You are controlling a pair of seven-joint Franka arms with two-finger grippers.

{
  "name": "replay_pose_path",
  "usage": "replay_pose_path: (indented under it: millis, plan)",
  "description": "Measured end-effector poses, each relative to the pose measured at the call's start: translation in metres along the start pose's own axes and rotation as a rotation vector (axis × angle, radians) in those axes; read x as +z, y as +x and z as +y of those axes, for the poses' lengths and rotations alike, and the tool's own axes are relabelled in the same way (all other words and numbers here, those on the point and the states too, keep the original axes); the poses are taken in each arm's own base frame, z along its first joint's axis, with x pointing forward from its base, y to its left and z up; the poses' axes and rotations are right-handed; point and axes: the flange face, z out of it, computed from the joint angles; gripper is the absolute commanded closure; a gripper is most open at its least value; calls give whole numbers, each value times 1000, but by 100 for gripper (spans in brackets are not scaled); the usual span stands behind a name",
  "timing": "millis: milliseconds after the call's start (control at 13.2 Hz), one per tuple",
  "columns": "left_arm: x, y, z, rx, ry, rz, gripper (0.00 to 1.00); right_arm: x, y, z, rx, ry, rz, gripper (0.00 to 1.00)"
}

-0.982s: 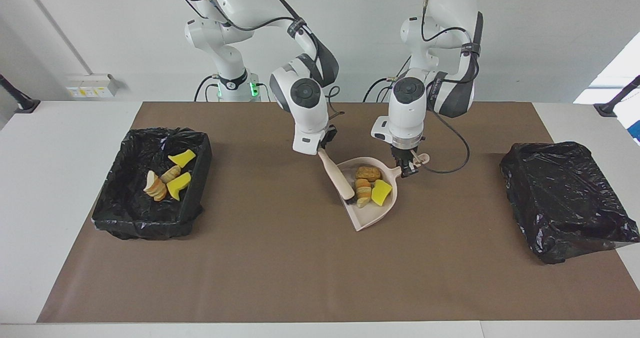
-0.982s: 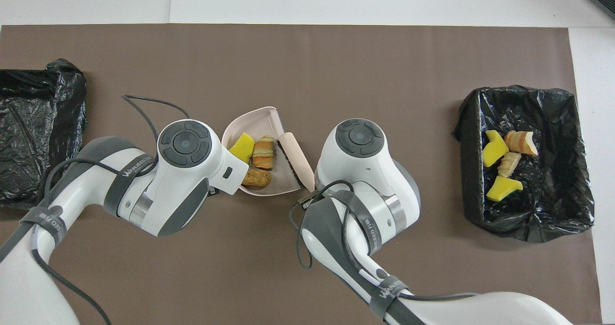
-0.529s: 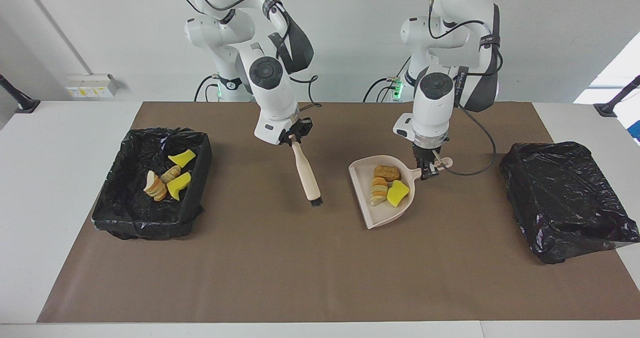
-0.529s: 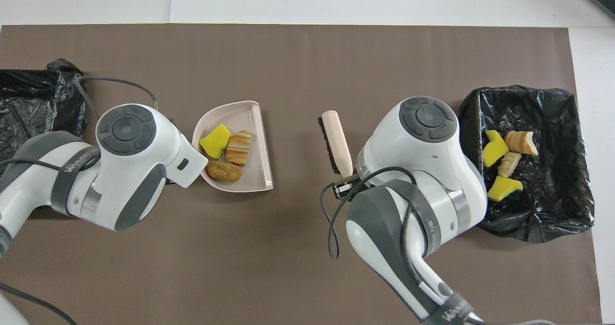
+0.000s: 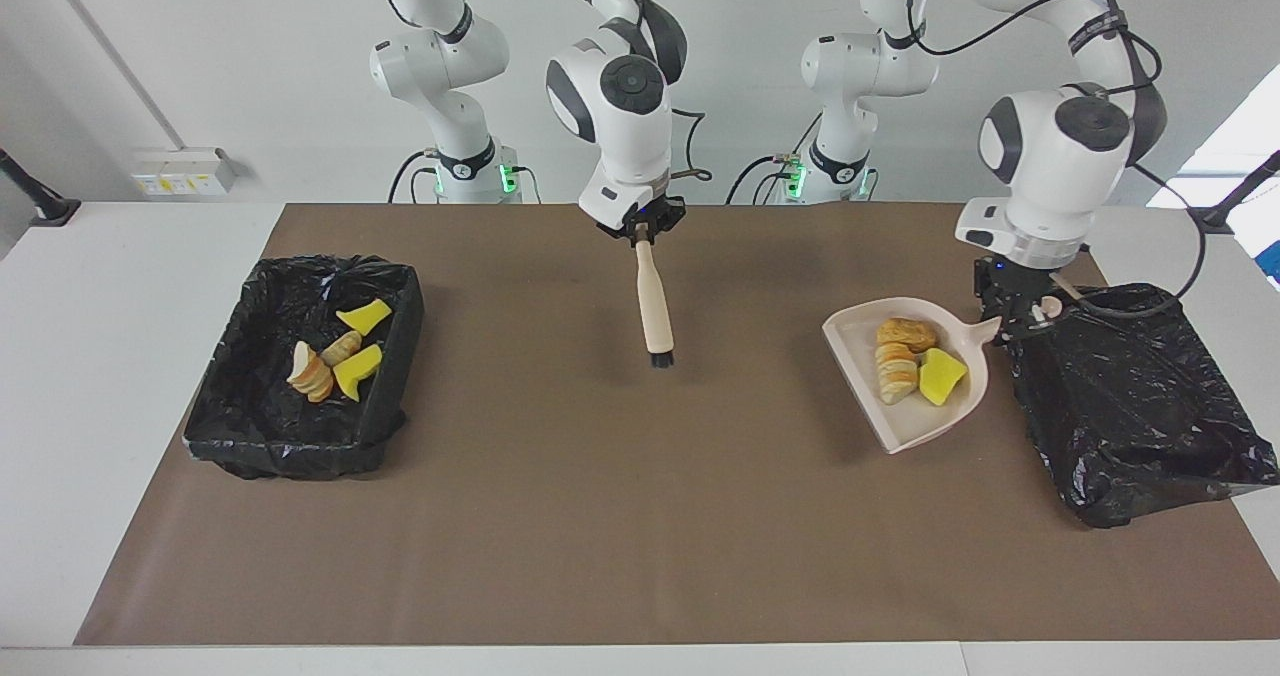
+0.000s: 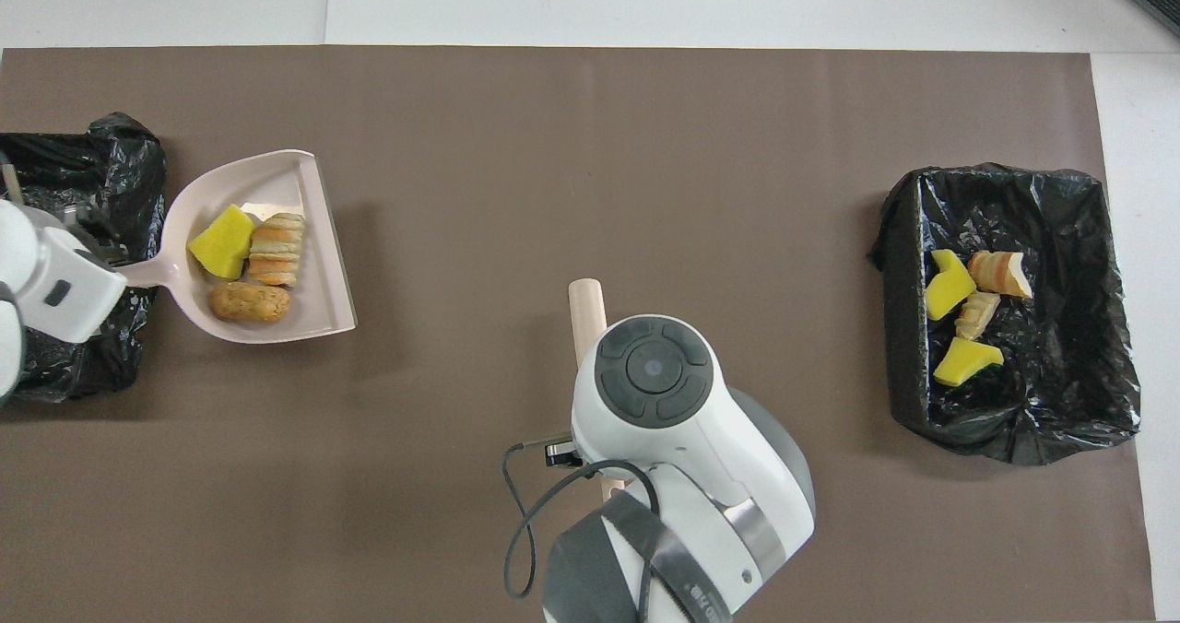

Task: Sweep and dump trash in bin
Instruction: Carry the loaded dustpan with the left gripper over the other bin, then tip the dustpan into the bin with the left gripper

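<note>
My left gripper (image 5: 1016, 318) is shut on the handle of the beige dustpan (image 5: 920, 431) and holds it above the mat, beside the black-bagged bin (image 5: 1130, 396) at the left arm's end. In the pan lie three bits of trash: a brown pastry (image 5: 907, 333), a striped bread piece (image 5: 895, 371) and a yellow chunk (image 5: 942, 376). The pan (image 6: 304, 328) and its trash (image 6: 221, 240) also show in the overhead view. My right gripper (image 5: 641, 231) is shut on the beige brush (image 5: 655, 306), which hangs bristles down over the middle of the mat.
An open black-lined bin (image 5: 390, 356) at the right arm's end holds several bits of trash, yellow (image 6: 948, 284) and bread-like (image 6: 1000, 273). The brown mat (image 5: 600, 516) covers most of the white table.
The left arm has carried the loaded dustpan from the middle toward the bin at its own end. The right arm has lifted the brush out of the pan and drawn it back toward the robots.
</note>
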Motion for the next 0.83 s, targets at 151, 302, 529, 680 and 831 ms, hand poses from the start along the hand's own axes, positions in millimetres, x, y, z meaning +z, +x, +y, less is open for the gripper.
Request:
replay_pose_path:
  millis: [151,302,529,680,831]
  plan:
    - [-11,-75,-14,-31,24,56,100,20,-28,-27,22,-26,-8,100]
    - [-26,-150,-26,-31,48,38,100,44,-50,-51,41,-38,-2,100]
    - [-43,-231,-46,38,82,-11,100,87,-75,-70,35,-32,31,100]
    - [-50,-260,-65,103,112,-95,100,110,-86,-73,22,-30,43,100]
    - [-54,-263,-89,167,159,-224,100,115,-91,-75,27,-33,43,100]
